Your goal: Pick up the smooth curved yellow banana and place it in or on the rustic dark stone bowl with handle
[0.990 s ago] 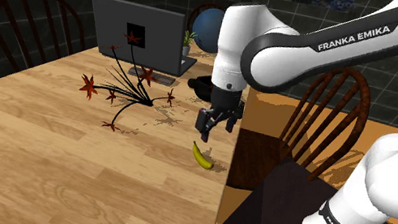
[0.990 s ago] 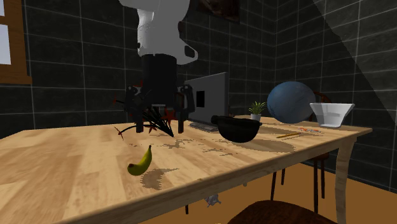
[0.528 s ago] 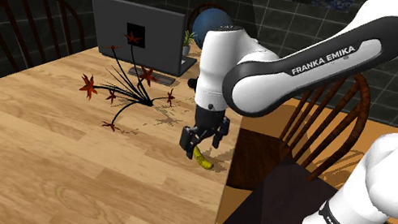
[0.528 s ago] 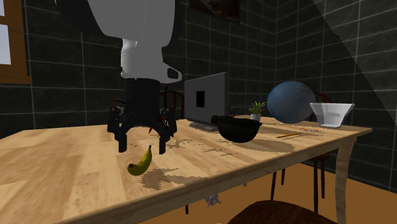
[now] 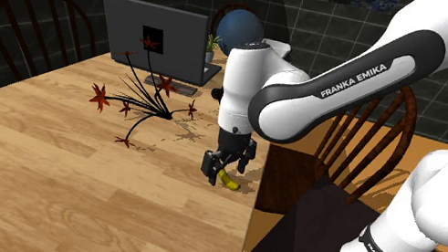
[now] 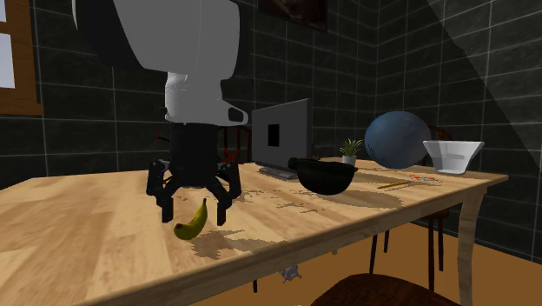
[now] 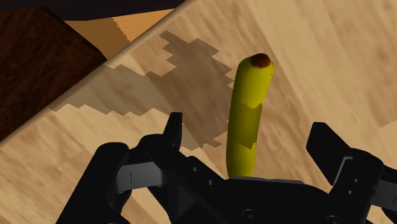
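- Gripper (image 6: 193, 217) spread open, straddling banana (image 7: 247, 108), not touching it.
- Banana lies on table (image 6: 78, 235), left of centre in second exterior view.
- Nothing gripped yet; lift and carry to bowl (image 6: 326, 176) remain.

Bare tabletop (image 6: 269, 210) between banana (image 6: 193, 221) and bowl (image 6: 326, 178); laptop (image 6: 282, 135) beside bowl, twig ornament (image 5: 148, 99) near banana.

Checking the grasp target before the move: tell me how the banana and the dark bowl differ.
The banana is yellow; the bowl is near black. The banana is long and curved; the bowl is round and deep. The banana lies between the open gripper's fingers, untouched; the bowl stands apart, nearer the laptop. Both rest on the wooden table.
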`<state>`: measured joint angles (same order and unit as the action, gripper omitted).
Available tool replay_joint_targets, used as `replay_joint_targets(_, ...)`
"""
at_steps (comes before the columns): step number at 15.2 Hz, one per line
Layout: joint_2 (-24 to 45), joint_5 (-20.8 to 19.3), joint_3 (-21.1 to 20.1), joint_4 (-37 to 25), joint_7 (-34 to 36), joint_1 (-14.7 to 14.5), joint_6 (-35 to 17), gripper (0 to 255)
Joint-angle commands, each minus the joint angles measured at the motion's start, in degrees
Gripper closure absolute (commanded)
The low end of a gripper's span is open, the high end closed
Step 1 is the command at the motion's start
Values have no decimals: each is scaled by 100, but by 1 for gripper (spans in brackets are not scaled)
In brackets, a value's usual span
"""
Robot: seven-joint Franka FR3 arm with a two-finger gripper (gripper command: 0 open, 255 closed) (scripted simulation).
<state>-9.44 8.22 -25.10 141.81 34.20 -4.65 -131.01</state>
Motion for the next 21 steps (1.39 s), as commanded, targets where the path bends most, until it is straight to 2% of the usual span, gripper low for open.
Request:
replay_joint_targets(1, 4, -1, 0, 2, 1, 0, -6, 0)
replay_joint_targets(3, 3, -1, 0, 1, 1, 0, -4, 0)
replay_joint_targets(4, 3, -1, 0, 1, 1, 0, -4, 255)
replay_joint_targets(13, 4, -1, -1, 2, 1, 0, -6, 255)
replay_joint_targets(21, -407, 107, 84, -295, -83, -20, 684, 255)
